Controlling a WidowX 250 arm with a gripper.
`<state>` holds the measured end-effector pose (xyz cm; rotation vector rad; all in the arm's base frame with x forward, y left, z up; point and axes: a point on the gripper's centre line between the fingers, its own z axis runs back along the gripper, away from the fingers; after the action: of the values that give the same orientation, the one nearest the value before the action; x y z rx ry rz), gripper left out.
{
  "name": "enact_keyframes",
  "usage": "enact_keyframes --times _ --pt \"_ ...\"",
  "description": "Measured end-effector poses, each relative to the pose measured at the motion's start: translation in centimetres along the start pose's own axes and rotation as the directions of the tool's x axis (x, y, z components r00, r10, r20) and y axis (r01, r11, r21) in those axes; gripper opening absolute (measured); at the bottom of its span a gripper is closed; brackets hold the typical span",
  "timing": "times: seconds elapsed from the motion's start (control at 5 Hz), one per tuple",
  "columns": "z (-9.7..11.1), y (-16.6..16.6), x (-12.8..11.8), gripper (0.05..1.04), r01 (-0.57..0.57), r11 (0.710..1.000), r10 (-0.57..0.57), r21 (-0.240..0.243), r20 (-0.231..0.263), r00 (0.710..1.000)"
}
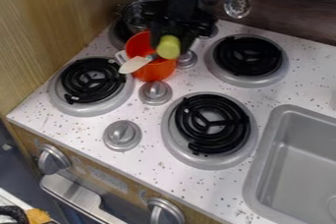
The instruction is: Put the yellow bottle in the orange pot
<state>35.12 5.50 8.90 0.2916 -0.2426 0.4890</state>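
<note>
The black gripper (172,36) hangs at the upper middle, over the orange pot, shut on the yellow bottle. Its yellow-green end (169,47) points toward the camera, and the rest of the bottle is hidden by the gripper. Behind and below the bottle is the orange pot (154,72), whose right part of the opening the bottle and gripper cover. A spatula with a pale end (134,64) lies across the pot's left side. Whether the bottle touches the pot I cannot tell.
A metal pot (134,15) stands behind, at the back left burner. Black coil burners (212,124) and grey knobs (122,135) surround the orange pot. A grey sink (298,164) is at the right, and a slotted ladle (238,4) hangs at the back wall.
</note>
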Motion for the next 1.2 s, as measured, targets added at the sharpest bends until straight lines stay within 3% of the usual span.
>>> enact_keyframes --times 0.4,0.8,1.2 --pt "-1.4 1.6 2.2 0.631 0.011 0.998 -0.004 -0.065 0.098 0.995" --pt "-2.5 1.8 3.0 0.631 0.058 0.997 -0.049 -0.059 0.14 0.989" --pt "-3.9 2.0 2.1 0.631 0.098 0.994 -0.09 -0.041 0.169 0.981"
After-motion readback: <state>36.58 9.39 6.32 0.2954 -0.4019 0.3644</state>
